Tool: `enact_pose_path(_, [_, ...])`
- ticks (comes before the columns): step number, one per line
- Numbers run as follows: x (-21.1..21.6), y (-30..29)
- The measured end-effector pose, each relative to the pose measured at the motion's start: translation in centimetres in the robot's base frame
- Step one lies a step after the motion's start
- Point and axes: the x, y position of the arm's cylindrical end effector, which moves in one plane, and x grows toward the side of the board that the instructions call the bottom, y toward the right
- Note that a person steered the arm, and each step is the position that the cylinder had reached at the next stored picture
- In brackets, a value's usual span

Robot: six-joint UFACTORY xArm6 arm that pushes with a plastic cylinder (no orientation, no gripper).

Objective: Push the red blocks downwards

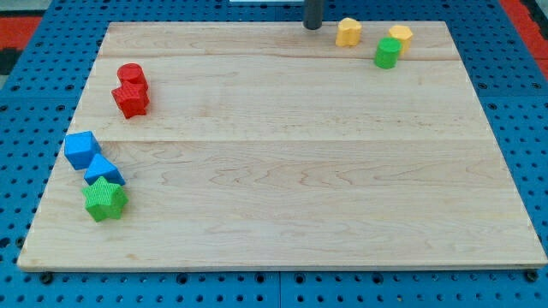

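Two red blocks sit at the view's upper left on the wooden board (282, 171): a red round block (130, 74) and, touching it just below, a red star-shaped block (131, 99). My tip (313, 26) is at the top edge of the board, near the middle, far to the right of the red blocks. It stands just left of a yellow block (348, 32) without touching it.
A second yellow block (400, 35) and a green round block (387, 53) sit at the upper right. Two blue blocks (82, 149) (104, 170) and a green star block (104, 199) cluster at the lower left. Blue pegboard surrounds the board.
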Motion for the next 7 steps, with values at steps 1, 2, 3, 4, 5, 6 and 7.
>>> enact_pose_path(1, [0.0,4.7])
enact_pose_path(2, [-0.3,7.3])
enact_pose_path(3, [-0.2,4.7])
enact_pose_path(4, [-0.1,0.1])
enact_pose_path(5, [1.5,-4.8])
enact_pose_path(6, [3.8,-10.4])
enact_pose_path(7, [6.4,-16.2])
